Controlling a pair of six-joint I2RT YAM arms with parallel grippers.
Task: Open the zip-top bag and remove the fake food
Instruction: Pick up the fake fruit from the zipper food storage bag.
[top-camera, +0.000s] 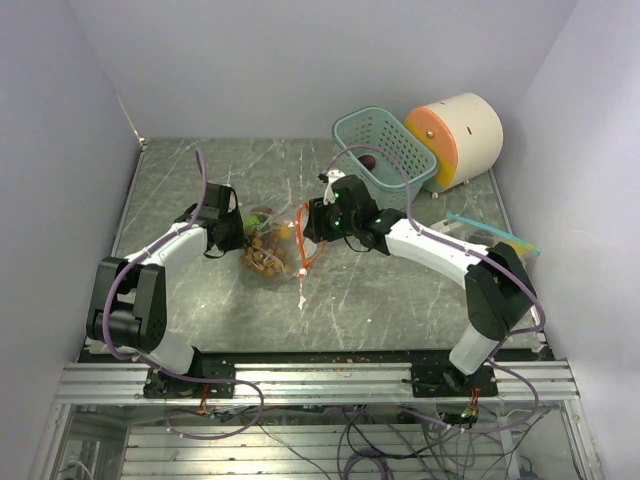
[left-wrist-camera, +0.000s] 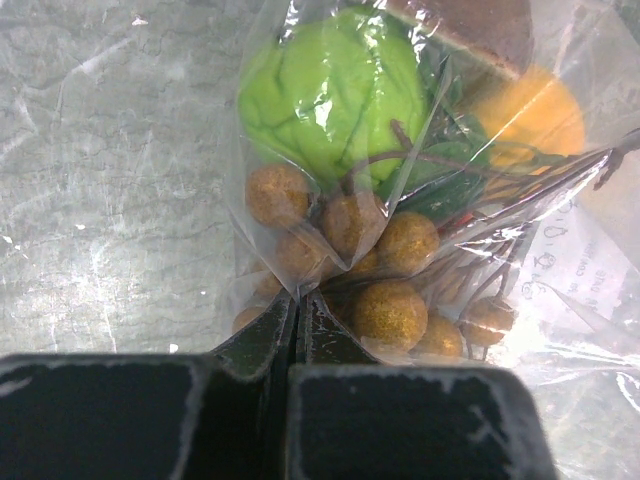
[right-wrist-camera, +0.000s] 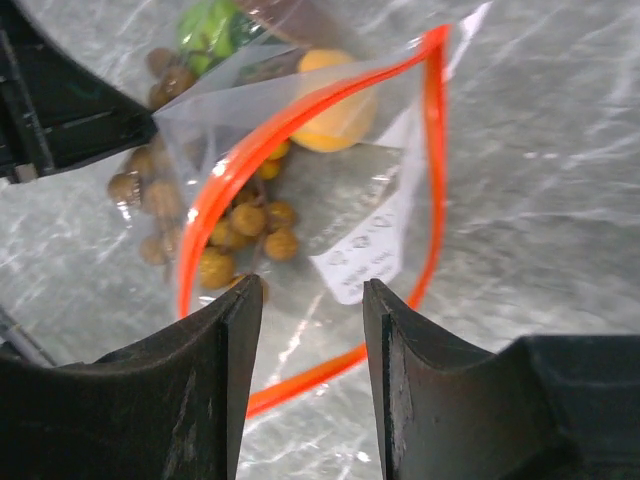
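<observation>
The clear zip-top bag (top-camera: 275, 250) with an orange zip rim (right-wrist-camera: 300, 130) lies mid-table, its mouth gaping open toward the right. Inside sits the fake food: a green lettuce-like piece (left-wrist-camera: 330, 90), an orange fruit (right-wrist-camera: 335, 105) and a bunch of brown balls (left-wrist-camera: 390, 310). My left gripper (left-wrist-camera: 296, 300) is shut on the bag's closed end, pinching the film. My right gripper (right-wrist-camera: 312, 300) is open and empty, hovering just in front of the bag's mouth, the orange rim showing between its fingers. In the top view the left gripper (top-camera: 232, 232) and right gripper (top-camera: 312, 222) flank the bag.
A teal basket (top-camera: 383, 150) holding a dark item stands upright at the back right, beside a big cream cylinder with an orange face (top-camera: 455, 140). A second flat bag with a teal zip (top-camera: 492, 235) lies at the right. Walls close in on three sides.
</observation>
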